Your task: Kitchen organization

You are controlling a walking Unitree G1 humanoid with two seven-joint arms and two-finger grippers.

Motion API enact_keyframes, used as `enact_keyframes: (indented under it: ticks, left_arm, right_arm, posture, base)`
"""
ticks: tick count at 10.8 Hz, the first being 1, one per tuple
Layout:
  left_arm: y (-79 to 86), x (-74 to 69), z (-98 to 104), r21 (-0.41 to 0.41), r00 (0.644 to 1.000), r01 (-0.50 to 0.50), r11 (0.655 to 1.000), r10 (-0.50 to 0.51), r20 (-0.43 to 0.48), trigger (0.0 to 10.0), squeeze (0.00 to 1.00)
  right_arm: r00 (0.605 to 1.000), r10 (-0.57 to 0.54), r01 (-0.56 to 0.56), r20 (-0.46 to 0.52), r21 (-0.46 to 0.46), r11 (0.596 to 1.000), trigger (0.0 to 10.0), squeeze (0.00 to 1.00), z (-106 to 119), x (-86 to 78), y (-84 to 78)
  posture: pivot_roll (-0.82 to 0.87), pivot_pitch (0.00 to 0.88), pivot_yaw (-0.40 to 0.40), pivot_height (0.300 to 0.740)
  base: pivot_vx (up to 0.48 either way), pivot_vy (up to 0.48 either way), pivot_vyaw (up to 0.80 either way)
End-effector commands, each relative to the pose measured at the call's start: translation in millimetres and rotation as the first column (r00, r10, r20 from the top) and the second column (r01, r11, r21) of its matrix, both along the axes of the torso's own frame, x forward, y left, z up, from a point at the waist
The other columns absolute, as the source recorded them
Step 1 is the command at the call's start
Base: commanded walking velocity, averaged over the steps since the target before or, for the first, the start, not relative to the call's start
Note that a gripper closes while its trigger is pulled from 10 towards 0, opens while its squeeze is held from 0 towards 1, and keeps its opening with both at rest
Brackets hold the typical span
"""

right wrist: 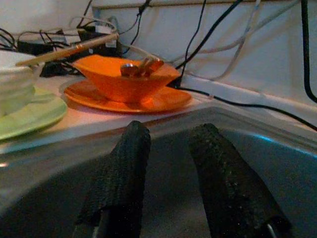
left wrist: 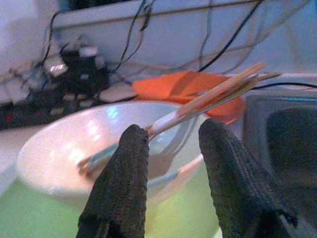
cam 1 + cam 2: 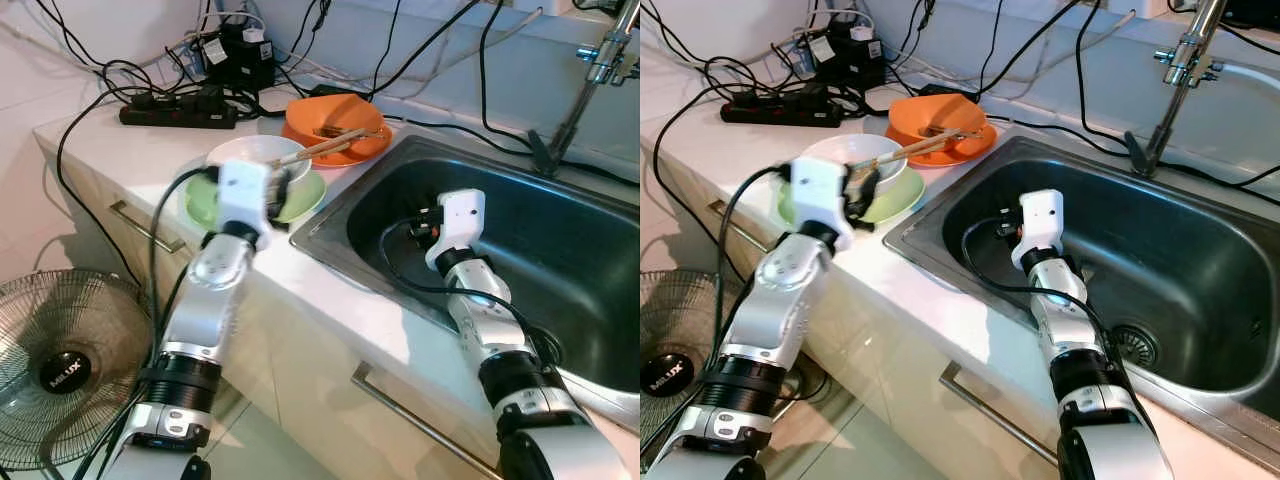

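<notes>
The left gripper [image 2: 171, 168] is up at the near rim of the white bowl [image 3: 262, 160]. Its two black fingers [image 2: 121, 183] are a little way apart and hold nothing. The wooden chopsticks [image 2: 208, 96] lie just past the tips, a bit above them. One finger may be brushing them, but I cannot tell for sure.

The chopsticks are long and thin. One end sits down in the white bowl. The other end sticks out over the rim and points toward the orange bowl [image 3: 335, 128] and the sink [image 3: 560, 250]. So they lie slanted across the gap between the fingers, not straight along it. I think the claw has to go forward and up a little to close on them.

The white bowl sits on a green plate [image 3: 300, 200] on the counter. The orange bowl sits on an orange plate [image 1: 163, 99] just behind.

The right gripper [image 1: 171, 168] is above the sink, fingers a little apart and holding nothing. It is well apart from the chopsticks, so the left arm is much nearer.
</notes>
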State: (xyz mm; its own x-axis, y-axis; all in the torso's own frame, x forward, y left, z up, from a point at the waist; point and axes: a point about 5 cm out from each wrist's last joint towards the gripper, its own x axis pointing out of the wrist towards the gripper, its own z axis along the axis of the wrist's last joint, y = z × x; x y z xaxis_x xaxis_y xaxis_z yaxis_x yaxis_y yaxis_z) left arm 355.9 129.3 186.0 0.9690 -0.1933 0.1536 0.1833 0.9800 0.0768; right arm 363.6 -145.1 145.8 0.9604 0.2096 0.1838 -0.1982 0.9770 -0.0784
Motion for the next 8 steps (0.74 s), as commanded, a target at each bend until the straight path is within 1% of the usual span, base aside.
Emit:
enact_keyframes:
  ticks: [1, 3, 6, 7, 8]
  left_arm:
    - [3.3, 2.6, 4.5, -0.026, 1.0, -0.022, 0.999, 0.022, 0.011, 10.0, 0.0]
    - [16.9, 6.2, -1.4, -0.051, 0.996, -0.09, 0.995, 0.089, -0.02, 10.0, 0.0]
    - [20.6, 7.0, -4.2, -0.066, 0.995, -0.098, 0.993, 0.096, -0.034, 10.0, 0.0]
    - [21.8, 7.0, -3.6, -0.068, 0.995, -0.1, 0.993, 0.098, -0.034, 10.0, 0.0]
    - [28.9, 5.6, -3.4, -0.073, 0.992, -0.12, 0.99, 0.117, -0.036, 10.0, 0.0]
  right_arm:
    - [1.0, 0.004, -0.004, 0.005, 0.019, 1.0, 10.0, 0.0, 3.0, -0.6, 0.0]
    - [0.999, 0.037, -0.037, -0.007, 0.02, 0.999, 10.0, 0.0, -2.8, -7.7, 0.5]
    - [0.998, 0.058, -0.057, -0.022, 0.034, 0.998, 10.0, 0.0, -4.6, -12.0, 9.3]
    - [0.998, 0.06, -0.059, -0.023, 0.035, 0.998, 10.0, 0.0, -4.8, -12.5, 9.5]
    - [0.998, 0.06, -0.059, -0.027, 0.034, 0.998, 10.0, 0.0, -5.2, -12.6, 9.2]
  posture:
    - [0.17, 0.0, 0.01, 0.74]
    - [0.17, 0.001, 0.003, 0.74]
    - [0.17, 0.0, 0.006, 0.74]
    - [0.17, 0.0, 0.006, 0.74]
    - [0.17, 0.0, 0.007, 0.74]
  base:
    - [0.0, 0.0, 0.0]
    - [0.0, 0.0, 0.0]
    - [0.0, 0.0, 0.0]
    - [0.0, 0.0, 0.0]
    - [0.0, 0.0, 0.0]
